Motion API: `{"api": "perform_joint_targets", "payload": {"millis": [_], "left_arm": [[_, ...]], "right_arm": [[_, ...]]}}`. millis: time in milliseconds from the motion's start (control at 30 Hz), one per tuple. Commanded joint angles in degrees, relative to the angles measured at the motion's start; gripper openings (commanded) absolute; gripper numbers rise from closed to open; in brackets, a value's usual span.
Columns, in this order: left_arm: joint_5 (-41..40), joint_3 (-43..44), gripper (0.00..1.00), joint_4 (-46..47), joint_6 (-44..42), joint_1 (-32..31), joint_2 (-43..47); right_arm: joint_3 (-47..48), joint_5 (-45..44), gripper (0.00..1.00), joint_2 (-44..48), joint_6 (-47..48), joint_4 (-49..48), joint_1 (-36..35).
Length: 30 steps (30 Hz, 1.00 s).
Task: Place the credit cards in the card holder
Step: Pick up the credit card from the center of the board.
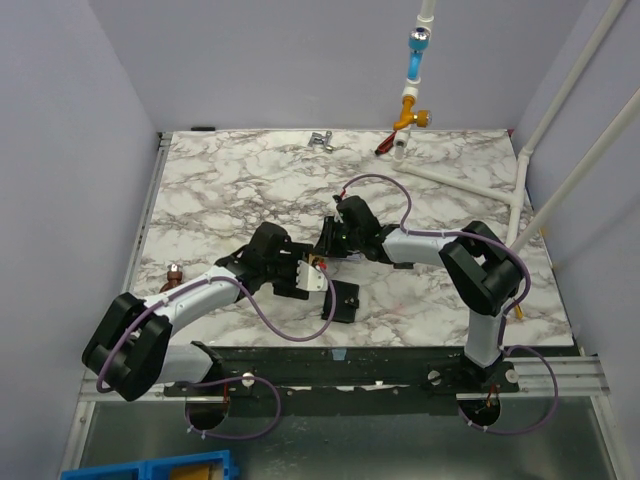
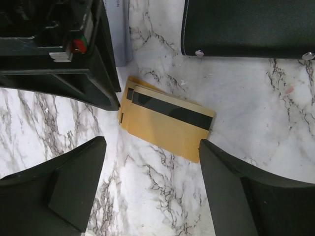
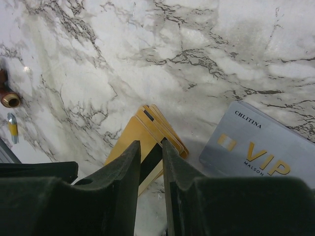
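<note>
Two black fingers (image 2: 64,191) of the left gripper (image 2: 152,143) stand wide apart above the marble table (image 2: 256,113), gripping nothing. The gold-tan card (image 2: 165,129) lies flat just ahead of the gap between them, its dark stripe along the edge farthest from the fingertips. More gold edges show beneath it at one end, like a small stack. Ahead of these fingers and off to their right lies the black card holder (image 2: 246,27), with pale stitching and two metal snaps along its near edge, apart from the gold card.

The right gripper (image 3: 151,145) comes in from the opposite side at the gold card's end. Its fingers (image 3: 123,182) are drawn nearly together, leaving only a slim gap in which the card's stripe appears. Whether they pinch the card cannot be told. Just right of those fingers the grey-blue card (image 3: 256,147) lies face up, lettered "VIP", close beside the gold stack. A small brass fitting (image 3: 7,96) sits well off to their left.
</note>
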State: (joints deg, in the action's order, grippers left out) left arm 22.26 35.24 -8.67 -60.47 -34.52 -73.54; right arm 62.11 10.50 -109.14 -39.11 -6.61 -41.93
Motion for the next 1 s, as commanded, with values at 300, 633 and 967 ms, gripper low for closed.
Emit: {"api": "perform_joint_targets", "payload": {"millis": [300, 633, 967], "left_arm": [[-2.66, 1.31, 0.72, 1.39, -4.82, -0.08, -3.79], [-3.66, 2.86, 0.72, -0.7, -4.92, -0.1, -6.08], [-4.0, 3.08, 0.71, -1.78, -5.31, -0.1, -7.6]], "right_arm": [[-1.24, 2.55, 0.26, -0.13, 0.18, -1.73, -0.23], [-2.08, 2.77, 0.26, 0.24, -0.21, -1.7, -0.2], [-1.64, 3.16, 0.26, 0.51, -0.1, -1.21, -0.15]]}}
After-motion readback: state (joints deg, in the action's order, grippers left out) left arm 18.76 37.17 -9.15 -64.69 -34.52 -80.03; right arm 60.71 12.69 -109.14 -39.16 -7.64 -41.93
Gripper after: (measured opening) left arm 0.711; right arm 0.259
